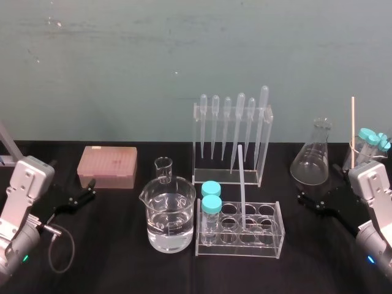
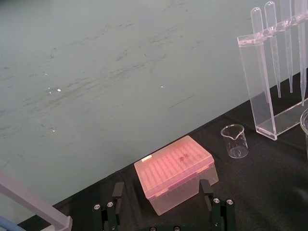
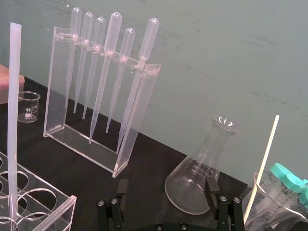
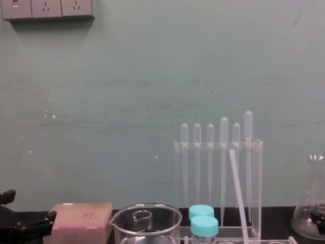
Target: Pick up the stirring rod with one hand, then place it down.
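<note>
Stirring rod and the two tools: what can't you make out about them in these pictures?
- Stirring rod: its lower end is cut off by the bottom edge in the chest view. In the head view, the clear walls of the tube rack blur where it rests.
- Left tool: open, but the bottom edge of the left wrist view cuts off its finger bases.
- Right tool: open, and cut off the same way in the right wrist view.

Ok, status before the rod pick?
Left gripper, right gripper open, out wide. Rod tilted in tube rack, untouched. Pipette stand just behind it.
</note>
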